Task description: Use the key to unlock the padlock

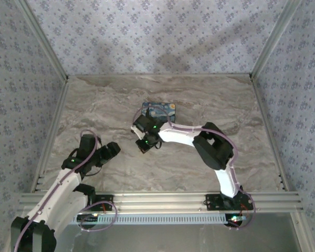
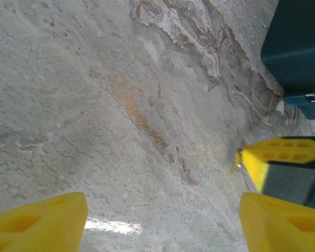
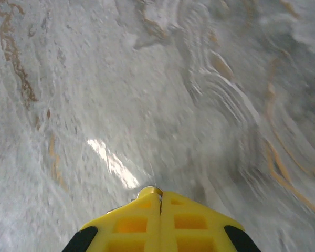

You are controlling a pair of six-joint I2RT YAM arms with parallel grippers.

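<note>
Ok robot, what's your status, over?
Left fingers open, empty. Right fingers shut on key. Padlock at box edge, untouched. Nothing between.

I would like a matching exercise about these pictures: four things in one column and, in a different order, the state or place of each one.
1. left gripper
2. right gripper
3. key
4. printed box

a. on the table, beyond both grippers
b. open wide
c. pinched at yellow fingertips
d. shut tight

Pairs: 1-b, 2-d, 3-c, 4-a.
</note>
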